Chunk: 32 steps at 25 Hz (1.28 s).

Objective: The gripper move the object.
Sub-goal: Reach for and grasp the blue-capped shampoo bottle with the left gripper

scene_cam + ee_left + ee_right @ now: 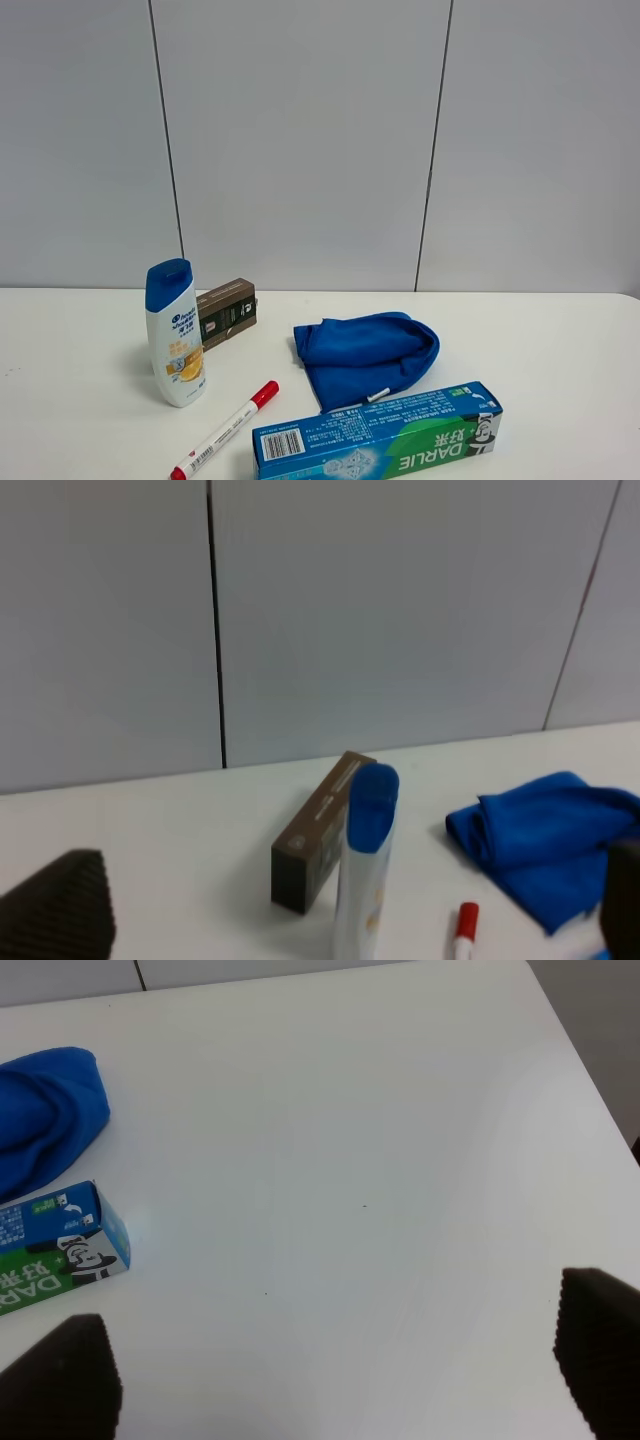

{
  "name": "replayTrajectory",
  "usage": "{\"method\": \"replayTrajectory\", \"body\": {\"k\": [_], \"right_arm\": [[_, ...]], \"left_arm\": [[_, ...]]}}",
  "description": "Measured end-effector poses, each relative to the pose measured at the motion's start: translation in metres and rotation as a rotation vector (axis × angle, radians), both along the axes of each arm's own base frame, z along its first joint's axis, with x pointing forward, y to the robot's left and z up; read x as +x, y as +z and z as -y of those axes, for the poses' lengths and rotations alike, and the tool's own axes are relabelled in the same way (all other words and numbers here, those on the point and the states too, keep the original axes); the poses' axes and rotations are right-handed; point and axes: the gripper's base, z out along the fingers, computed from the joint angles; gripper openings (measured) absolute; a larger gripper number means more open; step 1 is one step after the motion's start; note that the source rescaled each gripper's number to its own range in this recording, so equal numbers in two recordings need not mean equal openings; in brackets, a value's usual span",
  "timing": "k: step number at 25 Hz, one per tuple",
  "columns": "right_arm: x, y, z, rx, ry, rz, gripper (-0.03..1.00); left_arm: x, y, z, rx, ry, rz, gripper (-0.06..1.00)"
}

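The white shampoo bottle (175, 335) with a blue cap and an orange-yellow label stands upright at the left of the white table (540, 340). Neither gripper shows in the exterior high view. In the left wrist view the bottle (365, 880) stands ahead, between the spread black fingertips (60, 905) of my left gripper (340, 900). The jaws are open and empty, short of the bottle. My right gripper (330, 1360) is open and empty over bare table, far from the bottle.
A brown box (227, 312) lies just behind the bottle. A blue cloth (365, 355) lies mid-table. A red-capped white marker (225, 430) and a blue-green toothpaste box (380, 440) lie at the front. The table's right edge (590, 1070) shows in the right wrist view.
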Motion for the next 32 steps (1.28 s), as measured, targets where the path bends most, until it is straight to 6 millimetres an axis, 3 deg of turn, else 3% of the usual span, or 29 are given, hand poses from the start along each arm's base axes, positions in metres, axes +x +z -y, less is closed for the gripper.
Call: {"method": "replayTrajectory", "body": {"k": [18,23,32], "right_arm": [[0.0,0.0,0.0,0.0,0.0,0.0,1.0],[0.0,0.0,0.0,0.0,0.0,0.0,1.0],[0.0,0.0,0.0,0.0,0.0,0.0,1.0]], "left_arm": [[0.091,-0.018,-0.026,0.133,0.032,-0.244,1.0],[0.102,-0.022,-0.027,0.071,0.027,-0.275,1.0],[0.101,-0.025,-0.028,0.113,0.024,-0.293,1.0]]}}
